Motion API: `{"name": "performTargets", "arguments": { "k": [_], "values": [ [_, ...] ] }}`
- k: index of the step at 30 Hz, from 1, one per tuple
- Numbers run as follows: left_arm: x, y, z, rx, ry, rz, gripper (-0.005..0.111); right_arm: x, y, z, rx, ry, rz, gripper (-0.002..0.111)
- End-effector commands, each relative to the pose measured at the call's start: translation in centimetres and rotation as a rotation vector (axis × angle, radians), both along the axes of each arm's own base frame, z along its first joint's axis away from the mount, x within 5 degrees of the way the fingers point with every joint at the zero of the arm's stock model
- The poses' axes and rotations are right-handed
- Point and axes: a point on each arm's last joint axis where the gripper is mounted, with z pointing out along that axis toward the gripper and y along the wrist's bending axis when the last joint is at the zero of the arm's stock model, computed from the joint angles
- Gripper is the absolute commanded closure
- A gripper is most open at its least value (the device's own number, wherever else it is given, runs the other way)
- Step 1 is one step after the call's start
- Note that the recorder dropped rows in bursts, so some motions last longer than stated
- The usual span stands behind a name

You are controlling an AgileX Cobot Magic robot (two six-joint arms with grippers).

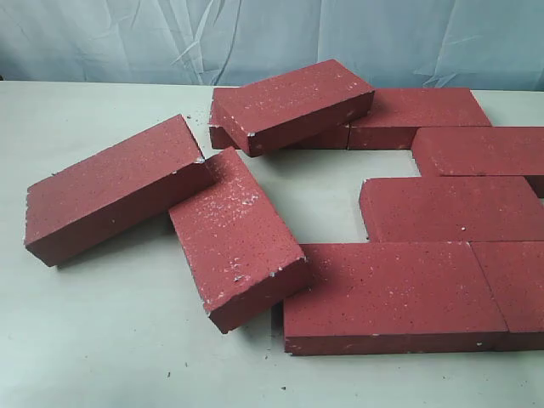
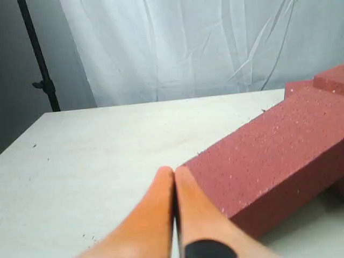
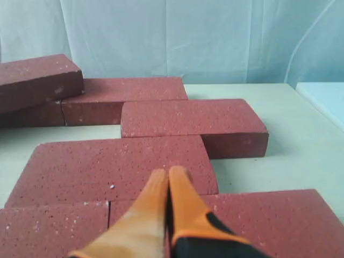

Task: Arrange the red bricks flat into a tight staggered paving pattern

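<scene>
Several red bricks lie on the pale table. Flat ones form rows on the right: one at the front (image 1: pixel 391 293), one behind it (image 1: pixel 450 208), others at the back (image 1: pixel 421 115). One brick (image 1: pixel 289 102) rests askew on top of another at the back. A tilted brick (image 1: pixel 110 191) leans on a skewed brick (image 1: pixel 238 234) at the left. My left gripper (image 2: pixel 173 173) is shut and empty, high above the table. My right gripper (image 3: pixel 169 173) is shut and empty, over the flat bricks (image 3: pixel 118 166). Neither gripper shows in the exterior view.
A wrinkled white cloth (image 1: pixel 255 34) hangs behind the table (image 1: pixel 102 340). A black stand pole (image 2: pixel 37 59) rises beyond the table's far corner in the left wrist view. Small brick crumbs (image 1: pixel 174 371) lie near the front. A gap (image 1: pixel 323 191) of bare table sits between the bricks.
</scene>
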Motion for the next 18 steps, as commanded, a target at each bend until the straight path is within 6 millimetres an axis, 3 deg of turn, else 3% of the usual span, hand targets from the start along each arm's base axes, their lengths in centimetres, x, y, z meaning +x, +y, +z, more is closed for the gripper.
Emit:
{"name": "performTargets", "arguments": {
  "k": [1, 9, 15, 18],
  "values": [
    [0.0, -0.1, 0.9, -0.062, -0.113, -0.009, 0.107, 0.1, 0.0, 0.7, -0.022, -0.085, -0.002, 0.109],
    [0.0, -0.2, 1.3, -0.192, -0.156, -0.011, 0.107, 0.1, 0.0, 2.0, -0.021, -0.228, -0.002, 0.109],
    [0.0, -0.1, 1.7, -0.326, -0.202, -0.009, 0.107, 0.0, -0.1, 2.9, 0.301, -0.349, -0.023, 0.109],
    [-0.1, 0.1, 2.5, -0.359, -0.298, 0.001, 0.107, 0.0, -0.1, 2.9, 0.302, -0.343, -0.020, 0.109]
  ]
}}
